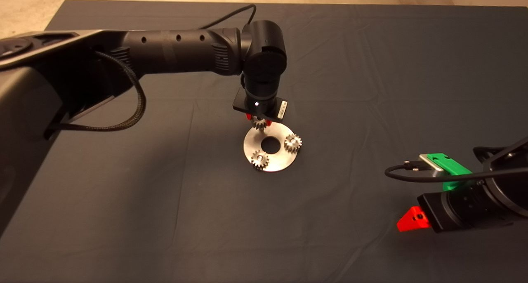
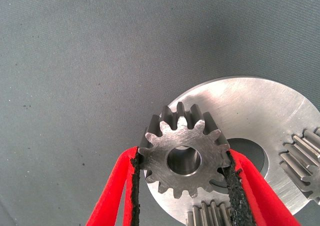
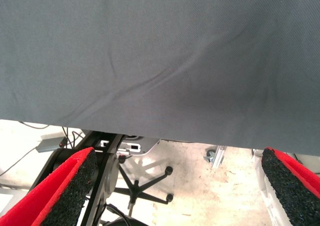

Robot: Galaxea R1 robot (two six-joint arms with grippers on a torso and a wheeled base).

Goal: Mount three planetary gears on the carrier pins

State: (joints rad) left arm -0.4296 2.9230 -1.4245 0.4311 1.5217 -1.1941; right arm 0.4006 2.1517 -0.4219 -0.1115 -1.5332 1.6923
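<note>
Left gripper (image 2: 182, 173) is over the far edge of the shiny disc (image 1: 275, 161), its red fingers (image 2: 111, 198) pinching the third gear (image 2: 184, 158) flat between the black pads, one on each side of the teeth. The gear hangs above the disc's rim, bore facing up the wrist camera. Two gears (image 1: 260, 159) (image 1: 292, 143) sit on the disc already, either side of its central hole. Right gripper (image 3: 175, 186) waits at the mat's (image 1: 371, 68) lower right, fingers spread wide.
</note>
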